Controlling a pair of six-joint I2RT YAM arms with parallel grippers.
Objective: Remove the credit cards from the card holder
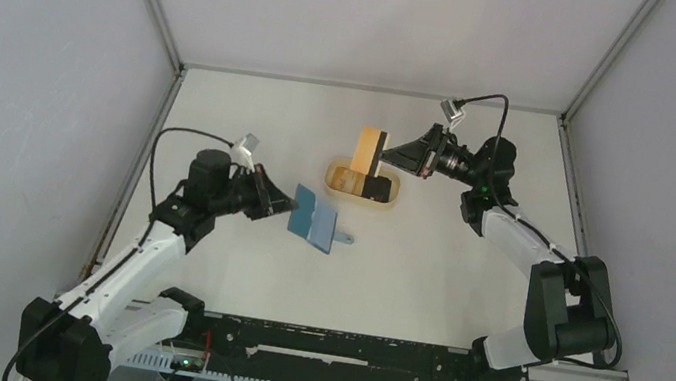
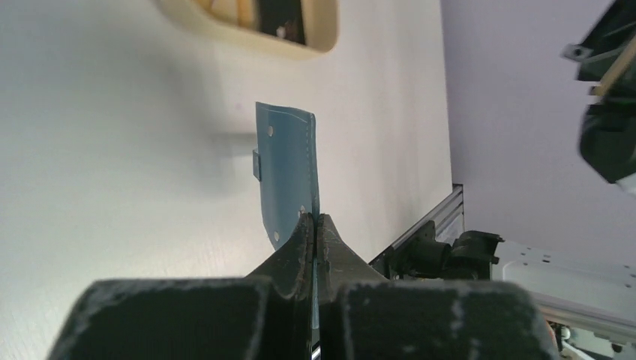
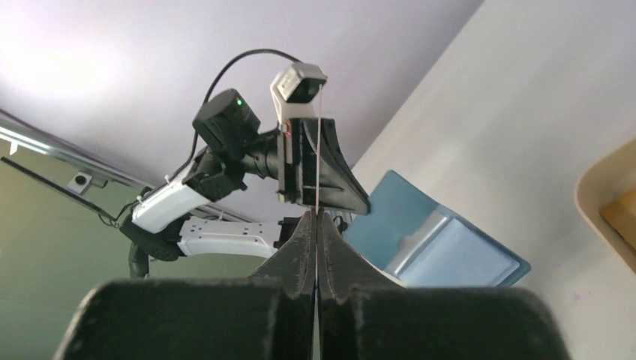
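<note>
Left of the desk's centre, the left gripper (image 1: pixel 288 205) is clamped on the open teal card holder (image 1: pixel 315 217). Nearer the far edge, the right gripper (image 1: pixel 386 156) pinches 1 tan credit card (image 1: pixel 366 149) above the beige tray (image 1: pixel 397 195).

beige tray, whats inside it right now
In the beige tray lie a tan card and a flat black item. The gold card pinched in the right fingers hangs over the tray's far rim, so part of the inside is hidden.
</note>
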